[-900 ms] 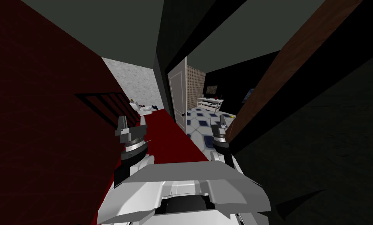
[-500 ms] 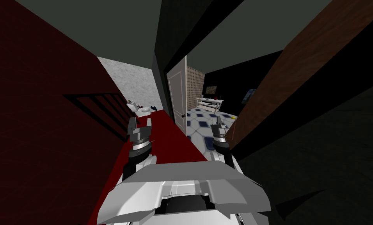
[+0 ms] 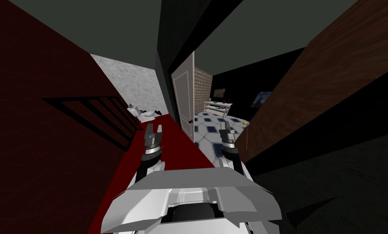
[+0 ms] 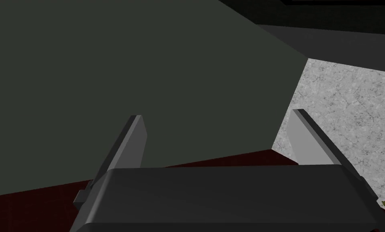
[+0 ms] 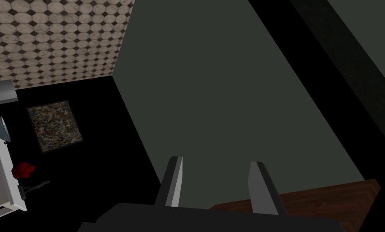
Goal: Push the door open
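Observation:
A brown wooden door (image 3: pixel 311 93) stands swung away on the right of the doorway, its near edge just right of my right gripper (image 3: pixel 225 131). The right wrist view shows that gripper (image 5: pixel 215 160) with its fingers narrowed and nothing between them, and a strip of the brown door (image 5: pixel 308 199) beside it. A white panelled door (image 3: pixel 184 95) with a dark knob stands ajar straight ahead. My left gripper (image 3: pixel 154 126) hangs over the red floor (image 3: pixel 173 142), open wide and empty (image 4: pixel 216 114).
A dark red wall with a black rail (image 3: pixel 95 113) runs close on my left. Past the doorway lies a blue-and-white tiled floor (image 3: pixel 213 126) with a white shelf unit (image 3: pixel 218 106). White clutter (image 3: pixel 138 111) sits at the corridor's far end.
My left arm has swung inward toward the middle and its gripper has turned upright. The whole view has shifted as I moved; the brown door's face spreads wider on the right.

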You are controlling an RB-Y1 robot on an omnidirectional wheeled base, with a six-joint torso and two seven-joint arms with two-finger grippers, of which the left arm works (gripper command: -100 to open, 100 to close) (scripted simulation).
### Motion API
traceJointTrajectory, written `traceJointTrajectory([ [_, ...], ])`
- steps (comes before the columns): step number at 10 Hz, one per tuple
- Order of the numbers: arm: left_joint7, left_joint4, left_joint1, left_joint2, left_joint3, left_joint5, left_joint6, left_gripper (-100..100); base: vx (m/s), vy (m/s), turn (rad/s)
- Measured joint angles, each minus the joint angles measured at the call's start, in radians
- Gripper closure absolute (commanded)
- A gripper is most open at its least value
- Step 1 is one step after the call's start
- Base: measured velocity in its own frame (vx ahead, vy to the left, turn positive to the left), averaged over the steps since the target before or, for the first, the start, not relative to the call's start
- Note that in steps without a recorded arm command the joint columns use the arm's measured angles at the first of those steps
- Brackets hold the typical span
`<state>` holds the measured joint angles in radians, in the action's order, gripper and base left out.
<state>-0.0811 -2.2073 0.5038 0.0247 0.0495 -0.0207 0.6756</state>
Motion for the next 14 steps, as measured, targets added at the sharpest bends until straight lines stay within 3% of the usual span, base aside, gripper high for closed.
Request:
traceJointTrajectory([
  [4, -0.076, 0.073, -0.008, 0.012, 0.03, 0.042, 0.016, -100, 0.097, 0.041, -0.04],
  [8, -0.155, 0.157, -0.036, 0.029, 0.048, 0.083, 0.021, -100, 0.093, 0.041, -0.041],
  [13, -0.264, 0.29, -0.07, 0.048, 0.074, 0.139, 0.049, -100, 0.095, 0.057, -0.046],
  [14, -0.285, 0.299, -0.067, 0.052, 0.082, 0.151, 0.046, -100, 0.104, 0.048, -0.049],
])
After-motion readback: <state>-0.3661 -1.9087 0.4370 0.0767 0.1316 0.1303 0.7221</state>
